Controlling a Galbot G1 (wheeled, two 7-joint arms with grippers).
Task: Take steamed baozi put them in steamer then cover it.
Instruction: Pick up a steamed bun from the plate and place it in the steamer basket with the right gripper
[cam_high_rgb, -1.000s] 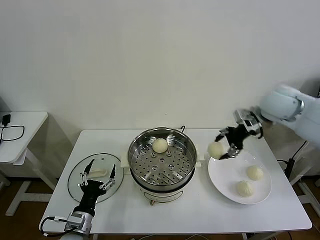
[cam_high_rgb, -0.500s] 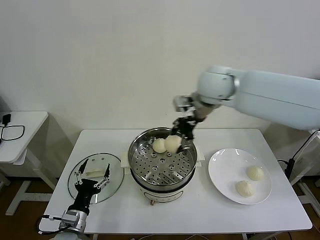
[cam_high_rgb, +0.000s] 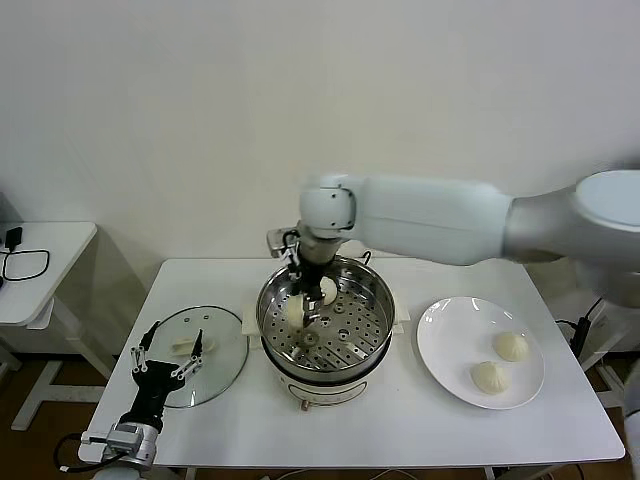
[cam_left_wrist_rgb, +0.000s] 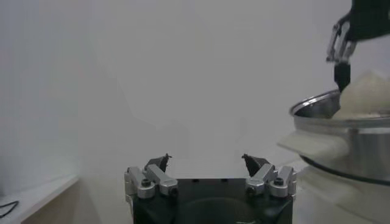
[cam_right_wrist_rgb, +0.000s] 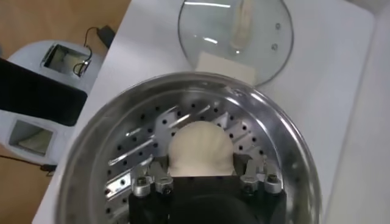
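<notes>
The steel steamer (cam_high_rgb: 384, 312) stands mid-table with one baozi (cam_high_rgb: 326, 291) on its perforated tray. My right gripper (cam_high_rgb: 303, 305) reaches down into the pot, shut on a second baozi (cam_high_rgb: 296, 314) low over the tray's left part. In the right wrist view that baozi (cam_right_wrist_rgb: 201, 146) fills the gap between the gripper's (cam_right_wrist_rgb: 203, 167) fingers above the steamer (cam_right_wrist_rgb: 91, 152). Two more baozi (cam_high_rgb: 510, 346) (cam_high_rgb: 489, 377) lie on the white plate (cam_high_rgb: 450, 340). My left gripper (cam_high_rgb: 165, 358) hangs open beside the glass lid (cam_high_rgb: 215, 355), its jaws empty in the left wrist view (cam_left_wrist_rgb: 207, 161).
The glass lid with its white handle lies flat on the table left of the steamer, also visible as the lid (cam_right_wrist_rgb: 234, 36) in the right wrist view. A small white side table (cam_high_rgb: 40, 260) with a cable stands farther left. The right arm spans above the table's back.
The right arm carried the baozi from above the plate leftward over the steamer and lowered it inside. The left gripper drifted slightly left near the lid.
</notes>
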